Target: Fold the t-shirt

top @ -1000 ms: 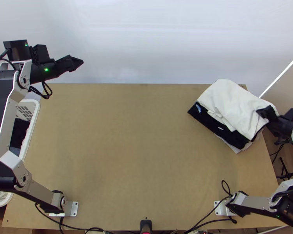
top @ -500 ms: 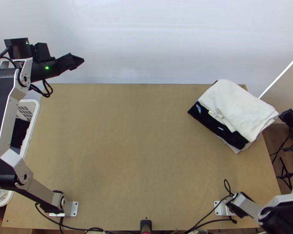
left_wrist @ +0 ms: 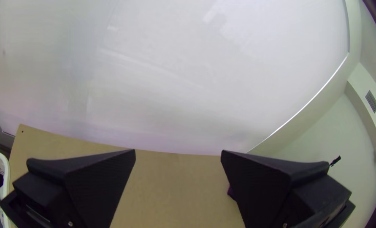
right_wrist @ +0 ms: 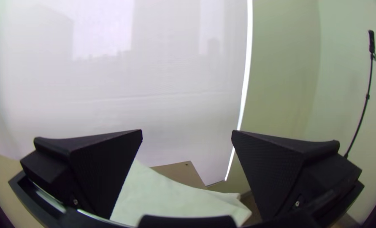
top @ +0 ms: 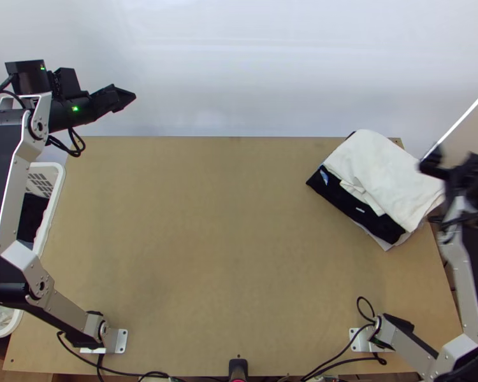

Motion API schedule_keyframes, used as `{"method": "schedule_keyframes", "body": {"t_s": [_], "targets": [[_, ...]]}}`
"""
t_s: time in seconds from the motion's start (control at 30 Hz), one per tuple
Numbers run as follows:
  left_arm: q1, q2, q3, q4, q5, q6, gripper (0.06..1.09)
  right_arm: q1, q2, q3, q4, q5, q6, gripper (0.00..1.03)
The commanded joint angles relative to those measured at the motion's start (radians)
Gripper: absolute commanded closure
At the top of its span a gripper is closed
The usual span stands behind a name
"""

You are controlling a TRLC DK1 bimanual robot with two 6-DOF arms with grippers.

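A white folded cloth (top: 385, 178) lies on top of a black one (top: 354, 207) in a stack at the table's right back corner. My right gripper (top: 430, 162) is just beyond the stack's right side, raised and apart from it. In the right wrist view my right gripper (right_wrist: 187, 133) stands open, and the white cloth (right_wrist: 166, 196) shows between and beyond its fingers. My left gripper (top: 132, 97) hovers past the table's left back corner, away from the stack; in the left wrist view my left gripper (left_wrist: 178, 153) is open and holds nothing.
A white laundry basket (top: 51, 184) with dark and pale cloth in it stands along the table's left side. Bare tabletop (top: 213, 242) stretches between the two arm bases and the back edge. A pale screen (top: 271, 70) rises behind the table.
My right gripper has come off the white cloth's right corner, swung out to the right and risen toward the back. The cloth's right end has settled. The left arm is nearly still.
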State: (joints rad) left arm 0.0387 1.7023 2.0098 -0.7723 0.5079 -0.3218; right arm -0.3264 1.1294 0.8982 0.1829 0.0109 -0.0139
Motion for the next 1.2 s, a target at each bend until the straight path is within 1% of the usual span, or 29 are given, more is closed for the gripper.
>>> {"method": "schedule_keyframes", "body": {"t_s": [0.0, 0.1, 0.23, 0.4, 0.5, 0.73, 0.87, 0.97, 1.03, 1.07, 1.17], "targets": [[0.003, 0.003, 0.012, 0.001, 0.0, -0.013, 0.1, 0.244, 0.055, -0.199, 0.26, 0.109, -0.155, 0.05], [0.009, 0.0, 0.012, 0.001, 0.0, -0.014, 0.1, 0.23, 0.148, -0.269, 0.375, 0.159, -0.156, 0.05], [0.021, -0.001, 0.014, 0.002, 0.0, -0.02, 0.1, 0.159, 0.32, -0.347, 0.598, 0.198, -0.149, 0.05], [0.03, -0.003, 0.021, 0.001, 0.0, -0.023, 0.1, 0.128, 0.517, -0.38, 0.807, 0.247, -0.129, 0.05], [0.03, -0.003, 0.03, -0.001, 0.0, -0.033, 0.1, 0.118, 0.566, -0.372, 0.813, 0.262, -0.093, 0.05], [0.033, -0.006, 0.038, -0.018, 0.0, -0.033, 0.1, 0.109, 0.57, -0.366, 0.813, 0.278, -0.063, 0.05], [0.033, -0.012, 0.038, -0.024, 0.0, -0.033, 0.1, 0.107, 0.567, -0.363, 0.813, 0.285, -0.063, 0.05], [0.033, -0.016, 0.038, -0.032, 0.0, -0.033, 0.1, 0.099, 0.458, -0.354, 0.807, 0.287, -0.087, 0.05], [0.035, -0.018, 0.037, -0.045, 0.0, -0.033, 0.1, 0.096, 0.357, -0.324, 0.797, 0.288, -0.123, 0.05], [0.035, -0.018, 0.035, -0.051, 0.0, -0.033, 0.1, 0.093, 0.31, -0.305, 0.78, 0.29, -0.136, 0.05], [0.035, -0.027, 0.023, -0.056, -0.002, -0.031, 0.1, 0.089, 0.191, -0.239, 0.711, 0.302, -0.139, 0.05]]}}
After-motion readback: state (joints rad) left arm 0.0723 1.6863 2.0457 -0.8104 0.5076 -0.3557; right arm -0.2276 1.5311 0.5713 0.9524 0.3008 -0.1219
